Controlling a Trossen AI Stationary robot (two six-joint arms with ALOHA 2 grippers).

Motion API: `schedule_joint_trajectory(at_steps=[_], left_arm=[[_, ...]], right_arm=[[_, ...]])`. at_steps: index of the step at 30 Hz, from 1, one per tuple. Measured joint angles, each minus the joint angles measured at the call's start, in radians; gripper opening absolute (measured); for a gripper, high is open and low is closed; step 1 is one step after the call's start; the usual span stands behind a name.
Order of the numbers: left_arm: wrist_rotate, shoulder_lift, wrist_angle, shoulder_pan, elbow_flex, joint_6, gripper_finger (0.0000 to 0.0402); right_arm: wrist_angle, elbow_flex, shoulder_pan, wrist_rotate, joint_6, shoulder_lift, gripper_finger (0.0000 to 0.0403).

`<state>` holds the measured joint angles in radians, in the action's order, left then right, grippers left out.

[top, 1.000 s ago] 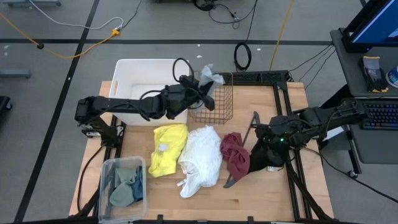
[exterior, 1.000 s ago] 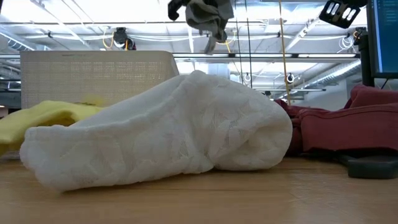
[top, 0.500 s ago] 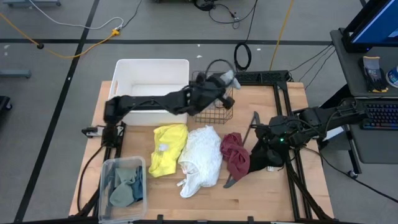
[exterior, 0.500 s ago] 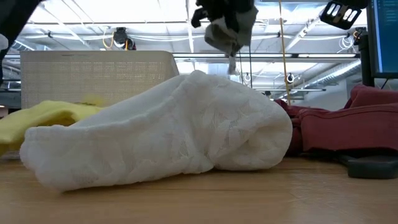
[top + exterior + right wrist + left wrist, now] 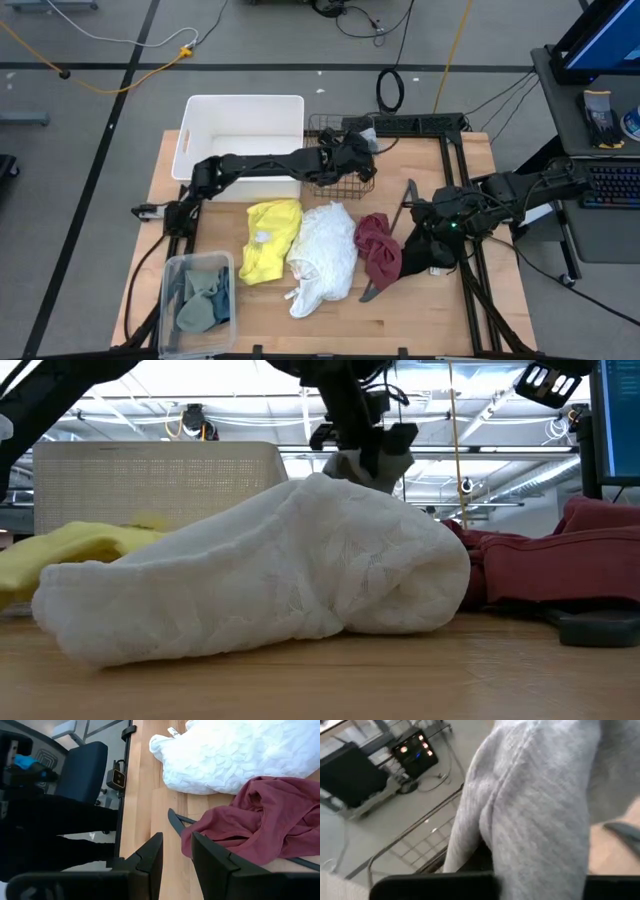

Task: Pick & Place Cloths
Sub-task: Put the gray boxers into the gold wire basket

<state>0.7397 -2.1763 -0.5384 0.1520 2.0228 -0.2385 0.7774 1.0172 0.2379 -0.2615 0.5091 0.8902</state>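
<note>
While the left gripper [image 5: 362, 145] clutches a grey cloth [image 5: 368, 135] over the wire basket [image 5: 340, 185] — teal cloths [image 5: 203, 295] fill the tub [image 5: 170, 275].

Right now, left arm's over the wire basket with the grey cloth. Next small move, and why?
Probably open the left gripper to drop the grey cloth. It hangs over the wire basket, held low near the rim, so a release should land it inside. The right gripper waits open by the maroon cloth.

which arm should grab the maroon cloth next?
Right. The right gripper waits open beside the maroon cloth, which lies just past its fingers. The left gripper is over the wire basket, shut on the grey cloth.
</note>
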Motion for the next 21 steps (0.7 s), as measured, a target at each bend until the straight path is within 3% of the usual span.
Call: schedule_joint_trajectory(at_steps=[11,21], left_arm=[[0.020,-0.041,-0.157,0.012,-0.001,-0.239,0.0000],[-0.015,-0.063,-0.167,0.028,0.001,-0.269,0.0000]], right_arm=[[-0.001,0.000,0.000,0.000,-0.001,0.000,0.0093],[-0.001,0.000,0.000,-0.001,-0.002,0.000,0.0089]])
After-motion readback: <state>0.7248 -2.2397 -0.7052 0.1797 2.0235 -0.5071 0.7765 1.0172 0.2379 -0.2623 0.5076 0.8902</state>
